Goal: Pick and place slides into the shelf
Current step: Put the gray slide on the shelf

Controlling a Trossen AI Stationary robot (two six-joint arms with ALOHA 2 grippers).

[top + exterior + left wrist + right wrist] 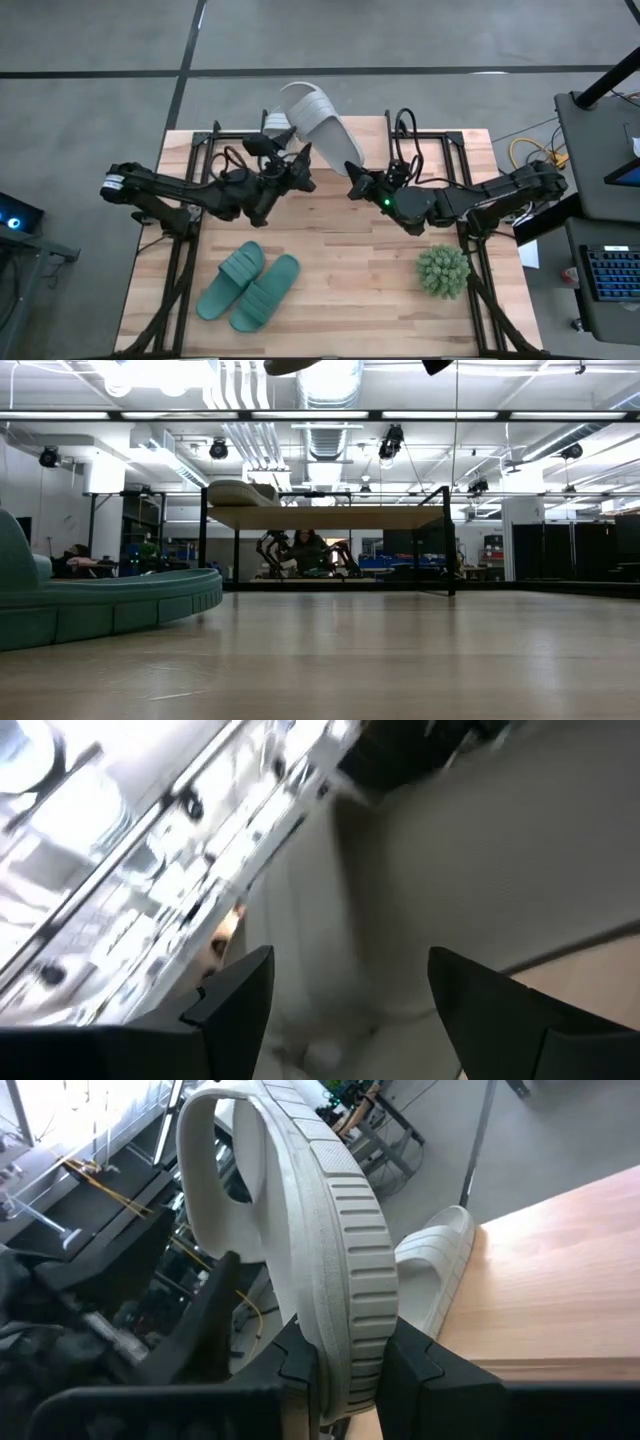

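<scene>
High view: the right gripper [352, 187] clamped a pale ribbed slide [322, 122] over the shelf [440, 140]; the left gripper [300, 165] was spread, empty. Teal slides [250, 285] lay on the surface [340, 260]. Right wrist view: foam sole edge was grooved.

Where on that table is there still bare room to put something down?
The middle strip of the table, between the teal slides and the spiky plant ball, is bare, as is the front edge below them. The far side is crowded: both end effectors meet there, the right end effector clamping a white slide beside the left end effector.
</scene>
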